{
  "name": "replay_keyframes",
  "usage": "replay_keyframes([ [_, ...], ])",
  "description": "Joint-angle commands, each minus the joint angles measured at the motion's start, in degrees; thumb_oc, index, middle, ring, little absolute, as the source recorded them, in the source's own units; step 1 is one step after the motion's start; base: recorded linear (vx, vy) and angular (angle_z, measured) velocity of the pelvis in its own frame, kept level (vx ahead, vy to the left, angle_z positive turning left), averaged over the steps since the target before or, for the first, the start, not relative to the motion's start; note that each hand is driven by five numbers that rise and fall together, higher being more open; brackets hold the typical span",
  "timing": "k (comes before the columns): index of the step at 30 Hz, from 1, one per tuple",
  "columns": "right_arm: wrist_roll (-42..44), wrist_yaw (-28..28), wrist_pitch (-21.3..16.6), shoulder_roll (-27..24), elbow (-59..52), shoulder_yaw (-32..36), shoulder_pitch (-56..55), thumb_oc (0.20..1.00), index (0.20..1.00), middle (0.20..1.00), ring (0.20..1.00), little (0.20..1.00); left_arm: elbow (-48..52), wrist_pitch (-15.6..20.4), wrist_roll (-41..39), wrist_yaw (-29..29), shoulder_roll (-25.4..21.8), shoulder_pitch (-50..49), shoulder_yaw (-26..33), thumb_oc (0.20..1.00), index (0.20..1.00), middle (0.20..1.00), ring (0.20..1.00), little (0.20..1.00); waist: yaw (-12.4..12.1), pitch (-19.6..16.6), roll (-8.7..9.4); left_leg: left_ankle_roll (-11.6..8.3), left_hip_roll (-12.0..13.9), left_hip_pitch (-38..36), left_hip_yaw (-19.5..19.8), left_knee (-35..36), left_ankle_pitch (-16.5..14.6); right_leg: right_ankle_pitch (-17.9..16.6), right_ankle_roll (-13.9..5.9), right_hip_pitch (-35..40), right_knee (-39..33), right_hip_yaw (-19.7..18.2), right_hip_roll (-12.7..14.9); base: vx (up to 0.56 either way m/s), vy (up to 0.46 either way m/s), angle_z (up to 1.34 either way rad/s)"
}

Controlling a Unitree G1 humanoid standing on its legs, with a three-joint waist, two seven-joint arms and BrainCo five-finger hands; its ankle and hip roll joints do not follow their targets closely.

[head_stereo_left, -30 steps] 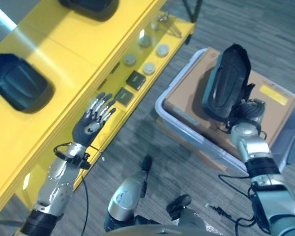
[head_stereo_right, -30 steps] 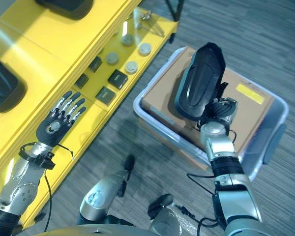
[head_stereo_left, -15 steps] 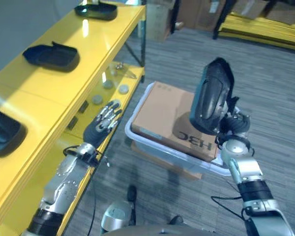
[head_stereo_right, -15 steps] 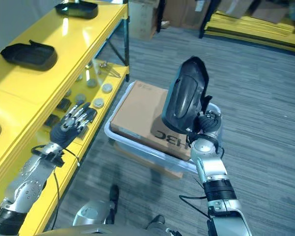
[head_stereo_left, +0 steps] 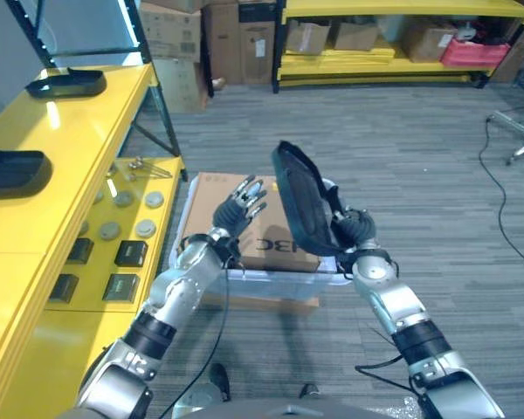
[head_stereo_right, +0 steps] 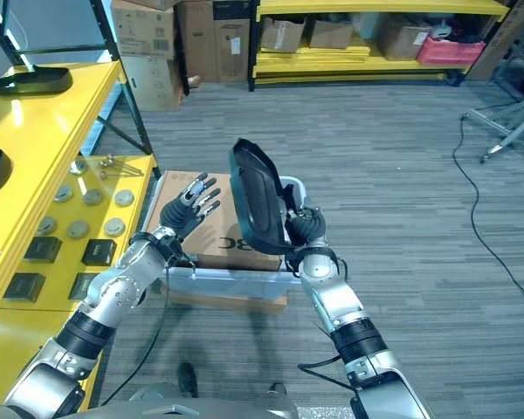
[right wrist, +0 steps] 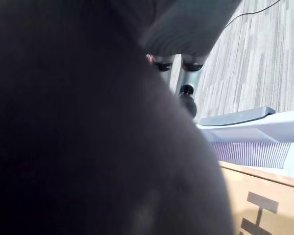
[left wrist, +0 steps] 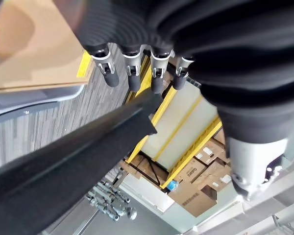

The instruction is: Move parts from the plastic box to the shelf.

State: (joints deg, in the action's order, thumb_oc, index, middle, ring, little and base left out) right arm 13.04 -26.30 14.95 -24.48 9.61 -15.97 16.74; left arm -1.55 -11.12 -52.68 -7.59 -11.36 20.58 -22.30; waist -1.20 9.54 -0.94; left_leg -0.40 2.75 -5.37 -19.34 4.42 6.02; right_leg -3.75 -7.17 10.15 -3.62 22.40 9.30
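My right hand (head_stereo_left: 355,232) is shut on the lower edge of a long black plastic part (head_stereo_left: 302,209), held upright above the clear plastic box (head_stereo_left: 275,274). In the right wrist view the part (right wrist: 88,127) sits close in front, with the box's rim (right wrist: 255,128) past it. My left hand (head_stereo_left: 237,203) is open with straight fingers (left wrist: 130,74), raised over the box just left of the part's edge (left wrist: 63,156); I cannot tell whether it touches. The yellow shelf (head_stereo_left: 65,140) runs along the left, carrying two black parts (head_stereo_left: 68,83) (head_stereo_left: 14,170).
A brown cardboard carton (head_stereo_left: 217,194) lies inside the plastic box. The shelf's lower tier holds round discs (head_stereo_left: 145,229) and small dark square boxes (head_stereo_left: 130,254). Cardboard boxes (head_stereo_left: 170,35) and a yellow rack (head_stereo_left: 375,39) stand at the back. A cable (head_stereo_left: 493,179) trails on the carpet at right.
The camera has swung up and round, so the whole scene shifted. My left hand has left the shelf's edge and come over the box beside the part. My right hand keeps its hold.
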Motion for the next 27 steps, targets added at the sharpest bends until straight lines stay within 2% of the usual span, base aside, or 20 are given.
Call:
replay_keyframes([
  [1, -1.8, 1.6, -5.2, 1.7, 0.5, -0.8, 8.6, 0.200, 0.200, 0.200, 0.200, 0.200, -2.9, 0.4, 4.0, -1.3, 3.0, 5.4, -3.5, 1.000, 1.000, 1.000, 1.000, 1.000, -1.9, -3.1, -0.04, -2.90, 3.2, -3.0, -1.6, -0.5, -5.3, 2.8, -5.07, -1.2, 2.3, 1.8, 2.2, 0.01, -0.024, -0.15],
  [5, -2.3, 2.3, -5.1, 2.7, 1.0, -2.4, 9.8, 0.200, 0.200, 0.200, 0.200, 0.200, -4.7, -2.5, 7.4, -2.9, 3.6, 6.8, -5.1, 1.000, 1.000, 1.000, 1.000, 1.000, -1.5, -3.3, -0.11, -3.11, 3.4, -3.0, -2.2, -1.0, -5.5, 2.9, -5.00, -1.0, 2.2, 2.0, 2.2, 0.01, -0.009, -0.09],
  [12, -1.5, 2.0, -4.1, 2.6, 1.0, -3.1, 10.7, 0.200, 0.200, 0.200, 0.200, 0.200, -6.4, -4.7, 9.7, -7.4, 3.3, 7.3, -4.6, 1.000, 1.000, 1.000, 1.000, 1.000, -1.5, -3.8, -0.22, -3.27, 3.4, -3.3, -2.2, -0.9, -5.6, 3.0, -4.93, -0.5, 1.8, 2.2, 2.0, 0.01, -0.004, -0.03],
  [21, -3.1, 2.7, -3.1, 2.6, 1.9, -3.0, 11.7, 0.200, 0.200, 0.200, 0.200, 0.200, -8.7, -7.6, 12.3, -5.4, 2.4, 8.1, -2.2, 1.000, 1.000, 1.000, 1.000, 1.000, -2.0, -4.1, -0.65, -3.28, 3.1, -3.3, -1.3, -1.1, -5.5, 3.2, -4.66, 0.1, 1.8, 2.6, 2.0, 0.00, 0.001, -0.01],
  [27, -3.9, 4.0, -3.2, 2.2, 2.7, -3.3, 12.0, 0.200, 0.200, 0.200, 0.200, 0.200, -9.5, -7.8, 8.0, -4.6, 3.3, 7.9, -2.6, 1.000, 1.000, 1.000, 1.000, 1.000, -1.9, -4.3, -0.83, -3.26, 2.9, -3.5, -0.7, -1.0, -5.5, 3.3, -4.59, 0.2, 2.1, 2.6, 1.9, 0.00, 0.000, 0.00],
])
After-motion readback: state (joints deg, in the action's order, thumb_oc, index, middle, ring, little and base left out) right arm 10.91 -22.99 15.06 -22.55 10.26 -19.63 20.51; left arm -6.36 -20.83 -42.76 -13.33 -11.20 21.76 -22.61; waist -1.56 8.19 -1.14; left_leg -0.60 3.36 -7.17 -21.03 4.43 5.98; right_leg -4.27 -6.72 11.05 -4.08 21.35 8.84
